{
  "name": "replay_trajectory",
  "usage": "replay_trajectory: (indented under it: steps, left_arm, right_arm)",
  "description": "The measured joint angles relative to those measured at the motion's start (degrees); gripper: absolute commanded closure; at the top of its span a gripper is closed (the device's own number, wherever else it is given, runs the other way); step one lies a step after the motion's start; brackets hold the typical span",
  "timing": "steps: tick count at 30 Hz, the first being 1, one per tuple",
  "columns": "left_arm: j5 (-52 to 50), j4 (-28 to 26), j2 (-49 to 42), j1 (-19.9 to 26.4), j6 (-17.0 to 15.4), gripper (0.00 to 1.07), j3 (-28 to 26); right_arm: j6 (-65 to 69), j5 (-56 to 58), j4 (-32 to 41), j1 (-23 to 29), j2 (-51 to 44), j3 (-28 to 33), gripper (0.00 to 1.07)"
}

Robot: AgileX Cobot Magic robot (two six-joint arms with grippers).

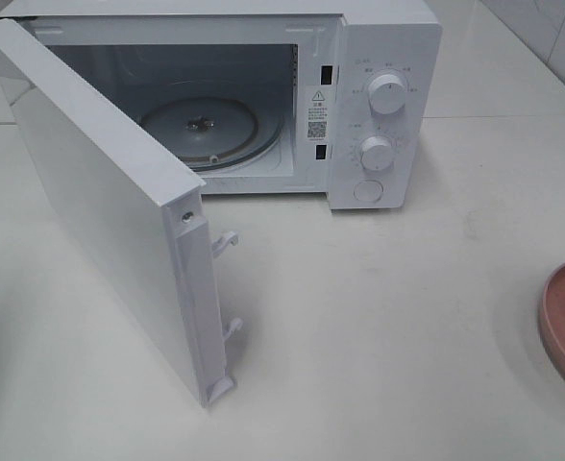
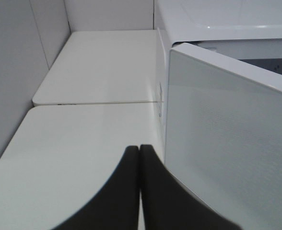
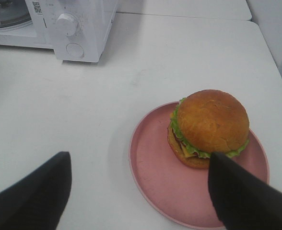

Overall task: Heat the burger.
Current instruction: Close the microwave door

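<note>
The burger [image 3: 209, 127], with a golden-brown bun, green lettuce and a yellow layer, sits on a round pink plate [image 3: 155, 177] in the right wrist view. My right gripper [image 3: 138, 160] hangs open above the plate's near side, one dark finger [image 3: 35, 196] over the table and the other finger [image 3: 241, 191] over the plate beside the burger, touching nothing. My left gripper [image 2: 139, 154] is shut and empty, close to the outer face of the microwave door [image 2: 227, 143]. Neither gripper shows in the exterior high view, where only the plate [image 1: 561, 327] peeks in at the right edge.
The white microwave [image 1: 383, 58] stands at the back with its door [image 1: 100, 221] swung wide open toward the front left. A glass turntable [image 1: 201, 130] lies inside the cavity. Two knobs [image 1: 386, 93] and a button are on its right panel. White tabletop lies between microwave and plate.
</note>
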Motion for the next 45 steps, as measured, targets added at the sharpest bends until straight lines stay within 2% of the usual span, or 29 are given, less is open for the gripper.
replay_trajectory:
  steps: [1,2,6,8,9,10,11,13,14,15,16,17,18,19,20,21,23,26,28,32,34,37,39,42,44,45]
  left_arm:
    - [0.00,0.00,0.00,0.00,0.00,1.07,0.00]
    - [-6.13,-0.11,1.55,0.00,0.00,1.07,2.35]
    - [-13.24,-0.06,4.64,0.00,-0.52,1.07,4.76]
    - [-18.05,1.15,8.19,0.00,-2.52,1.07,5.96]
    - [-18.05,1.15,8.19,0.00,-2.52,1.07,5.96]
    - [-20.97,3.09,10.89,0.00,-5.21,1.07,6.13]
    - [-20.97,3.09,10.89,0.00,-5.21,1.07,6.13]
    - [-26.64,11.86,17.02,0.00,-11.92,1.07,6.13]
    - [-26.64,11.86,17.02,0.00,-11.92,1.07,6.13]
    - [-28.25,14.90,18.68,0.00,-14.21,1.07,6.13]
    - [-28.25,14.90,18.68,0.00,-14.21,1.07,6.13]
    - [-31.17,20.80,21.54,0.00,-18.56,1.07,6.13]
    - [-32.95,23.95,23.15,0.00,-20.86,1.07,6.19]
    - [-32.95,23.95,23.15,0.00,-20.86,1.07,6.19]
    - [-36.38,29.85,26.01,0.00,-24.81,1.07,6.19]
    - [-36.38,29.85,26.01,0.00,-24.81,1.07,6.19]
    - [-43.20,37.18,32.14,0.00,-28.36,1.07,6.19]
    - [-45.09,38.27,33.80,0.00,-28.76,1.07,6.19]
    - [-49.62,39.76,37.99,0.00,-30.31,1.07,6.07]
    - [-50.71,40.11,41.71,-0.74,-31.34,1.07,5.04]
    - [-50.82,39.65,44.98,-4.53,-31.51,1.07,3.04]
    - [-50.82,39.02,45.72,-5.90,-31.46,1.07,2.58]
    - [-51.17,34.38,48.24,-10.77,-29.79,1.07,1.72]
    - [-51.17,33.17,48.82,-11.97,-29.22,1.07,1.55]
    - [-51.17,26.87,50.19,-16.33,-25.84,1.07,0.69]
    - [-51.17,26.87,50.19,-16.33,-25.84,1.07,0.69]
  right_arm:
    - [0.00,0.00,0.00,0.00,0.00,0.00,0.31]
    - [0.00,0.00,0.00,0.00,0.00,0.00,0.31]
    - [0.00,0.00,0.00,0.00,0.00,0.00,0.31]
    - [0.00,0.00,0.00,0.00,0.00,0.00,0.31]
    - [0.00,0.00,0.00,0.00,0.00,0.00,0.31]
    - [0.00,0.00,0.00,0.00,0.00,0.00,0.31]
    - [0.00,0.00,0.00,0.00,0.00,0.00,0.31]
    - [0.00,0.00,0.00,0.00,0.00,0.00,0.31]
    - [0.00,0.00,0.00,0.00,0.00,0.00,0.31]
    - [0.00,0.00,0.00,0.00,0.00,0.00,0.31]
    - [0.00,0.00,0.00,0.00,0.00,0.00,0.31]
    - [0.00,0.00,0.00,0.00,0.00,0.00,0.31]
    - [0.00,0.00,0.00,0.00,0.00,0.00,0.31]
    - [0.00,0.00,0.00,0.00,0.00,0.00,0.31]
    - [0.00,0.00,0.00,0.00,0.00,0.00,0.31]
    - [0.00,0.00,0.00,0.00,0.00,0.00,0.31]
    - [0.00,0.00,0.00,0.00,0.00,0.00,0.31]
    - [0.00,0.00,0.00,0.00,0.00,0.00,0.31]
    - [0.00,0.00,0.00,0.00,0.00,0.00,0.31]
    - [0.00,0.00,0.00,0.00,0.00,0.00,0.31]
    - [0.00,0.00,0.00,0.00,0.00,0.00,0.31]
    - [0.00,0.00,0.00,0.00,0.00,0.00,0.31]
    - [0.00,0.00,0.00,0.00,0.00,0.00,0.31]
    - [0.00,0.00,0.00,0.00,0.00,0.00,0.31]
    - [0.00,0.00,0.00,0.00,0.00,0.00,0.31]
    - [0.00,0.00,0.00,0.00,0.00,0.00,0.31]
